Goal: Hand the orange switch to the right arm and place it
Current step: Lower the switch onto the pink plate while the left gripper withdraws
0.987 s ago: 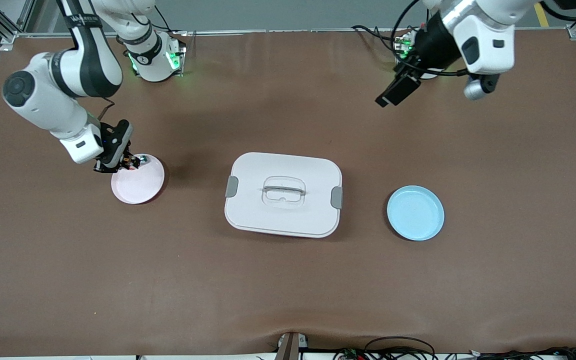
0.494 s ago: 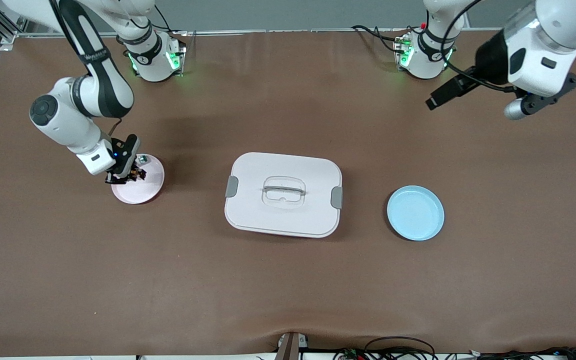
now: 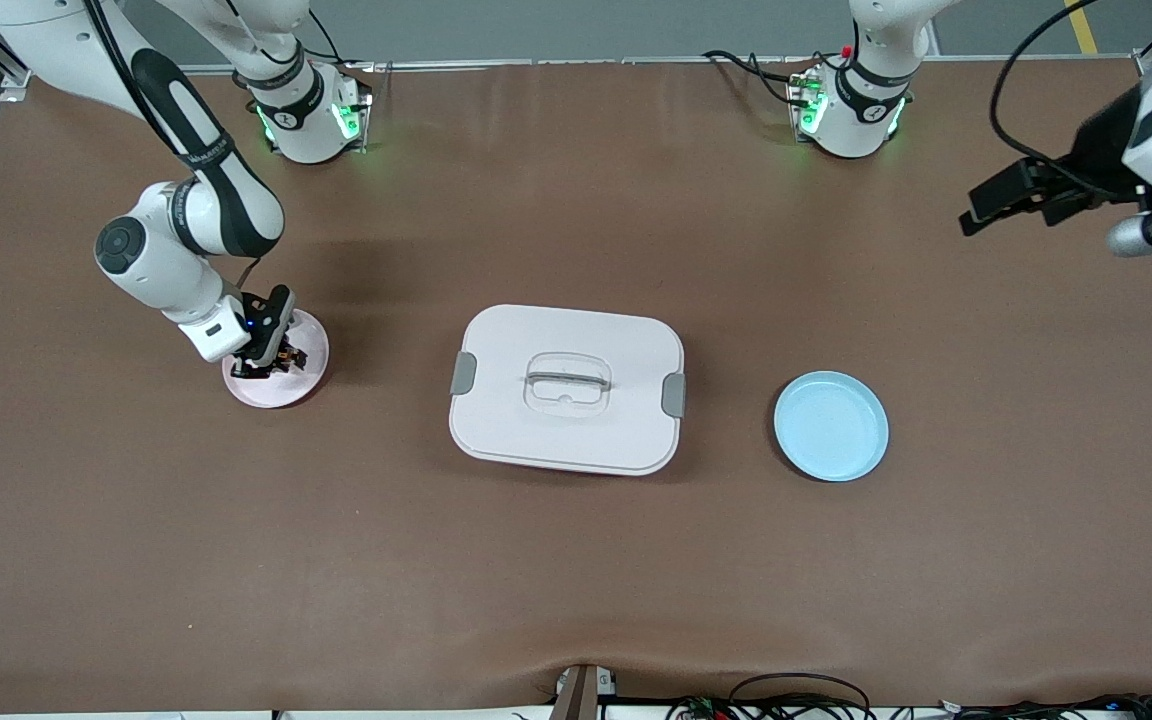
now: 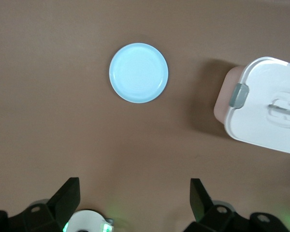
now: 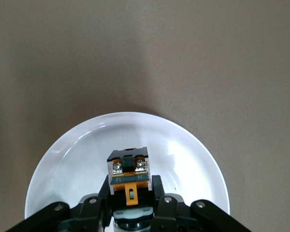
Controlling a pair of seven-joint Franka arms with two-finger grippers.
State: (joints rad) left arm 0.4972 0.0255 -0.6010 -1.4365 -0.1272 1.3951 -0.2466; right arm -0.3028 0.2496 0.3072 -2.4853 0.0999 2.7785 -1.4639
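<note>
The orange switch, a black block with an orange-and-yellow top, sits between the fingers of my right gripper, which is shut on it. The gripper holds it low over the pink plate, which also shows in the right wrist view. I cannot tell whether the switch touches the plate. My left gripper is open and empty, high over the table at the left arm's end, and its black fingers stand wide apart.
A white lidded box with grey latches stands mid-table and shows in the left wrist view. An empty blue plate lies beside it toward the left arm's end and also shows there.
My right gripper has moved with the switch farther in over the pink plate and lower. My left arm has swung out toward its own end of the table.
</note>
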